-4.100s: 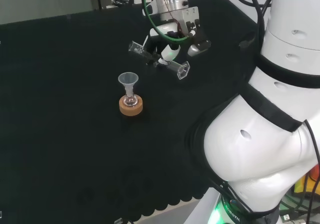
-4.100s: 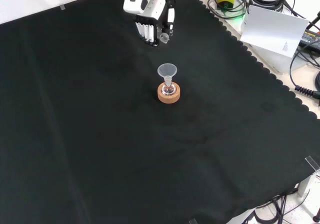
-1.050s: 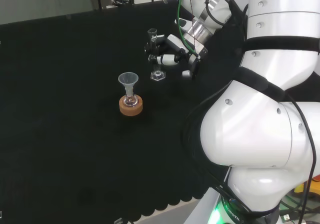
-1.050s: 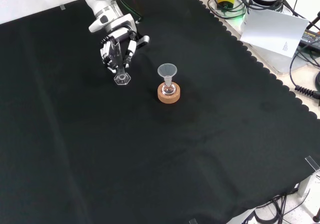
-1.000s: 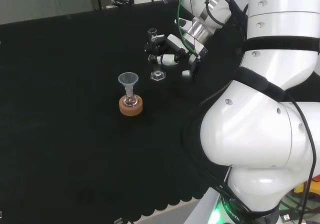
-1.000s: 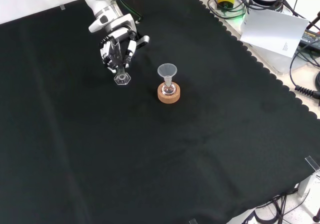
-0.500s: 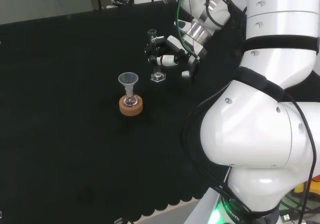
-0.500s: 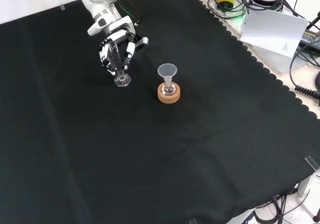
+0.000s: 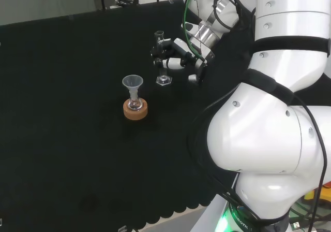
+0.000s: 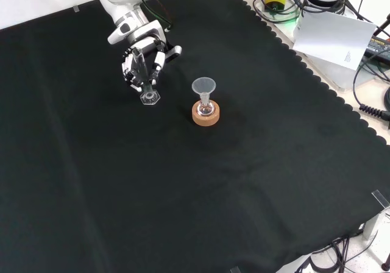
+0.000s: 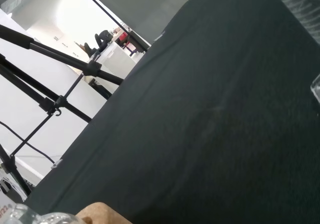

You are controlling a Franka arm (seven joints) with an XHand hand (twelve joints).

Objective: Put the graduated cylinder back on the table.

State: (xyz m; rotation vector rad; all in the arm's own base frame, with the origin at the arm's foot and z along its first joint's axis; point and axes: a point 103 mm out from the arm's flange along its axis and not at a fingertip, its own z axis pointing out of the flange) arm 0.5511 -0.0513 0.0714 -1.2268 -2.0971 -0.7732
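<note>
The clear graduated cylinder (image 9: 160, 56) stands upright, with its six-sided foot (image 10: 148, 97) down at the black cloth. The hand (image 9: 176, 58) is beside it with fingers curled round its tube (image 10: 145, 77). In the front view the hand (image 10: 144, 56) comes in from the top, left of the funnel. A clear tube with marks (image 11: 299, 4) shows blurred in the wrist view.
A small flask with a clear funnel (image 10: 203, 88) in its neck sits on a cork ring (image 10: 206, 114), close to the cylinder's foot. The cork ring (image 11: 101, 213) is also in the wrist view. The arm's white links (image 9: 269, 113) stand at the head view's right.
Four seconds ago the hand held the cylinder lying sideways above the cloth. It now holds it upright and low, foot at the cloth. Over the last second hand and cylinder barely shifted.
</note>
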